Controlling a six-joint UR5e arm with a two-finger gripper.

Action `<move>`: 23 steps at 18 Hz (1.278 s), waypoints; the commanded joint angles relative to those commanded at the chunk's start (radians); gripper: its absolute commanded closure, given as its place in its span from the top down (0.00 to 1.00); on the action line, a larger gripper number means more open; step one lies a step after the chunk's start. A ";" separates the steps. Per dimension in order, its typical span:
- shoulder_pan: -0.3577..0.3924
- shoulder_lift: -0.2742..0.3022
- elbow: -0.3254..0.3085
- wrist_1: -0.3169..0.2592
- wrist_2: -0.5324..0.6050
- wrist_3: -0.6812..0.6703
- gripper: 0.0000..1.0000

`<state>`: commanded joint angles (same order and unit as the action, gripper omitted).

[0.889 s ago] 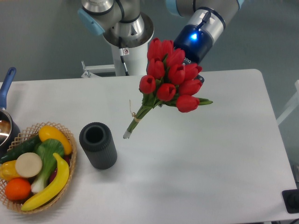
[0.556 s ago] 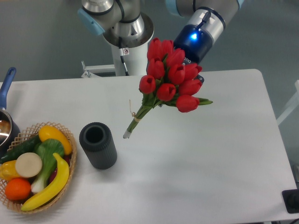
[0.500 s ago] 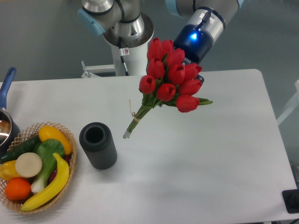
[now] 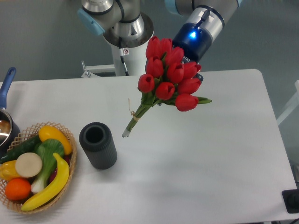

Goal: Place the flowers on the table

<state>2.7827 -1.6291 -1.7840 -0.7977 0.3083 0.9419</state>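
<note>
I saw the flowers [image 4: 168, 77] held tilted above the worktop [image 4: 224, 154], hiding the tool's [image 4: 189, 60] grip, so I couldn't tell its state.

Smooth, satiny red petals on the flowers [image 4: 169, 74], tied low on the stems with rough tan string, and below them the table [image 4: 210, 158] looks matt white and smooth. The dark cylinder [image 4: 97, 144] has a dull, finely ribbed skin, the basket [image 4: 70, 161] is coarse woven wicker, and the banana [image 4: 51, 184] shines like glossy plastic.
</note>
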 joint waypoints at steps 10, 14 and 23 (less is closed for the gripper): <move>-0.008 0.009 0.014 0.002 0.195 0.005 0.43; 0.000 0.018 0.011 -0.006 0.304 -0.011 0.43; -0.006 0.074 -0.020 -0.014 0.698 -0.091 0.43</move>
<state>2.7765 -1.5555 -1.8039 -0.8115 1.0062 0.8513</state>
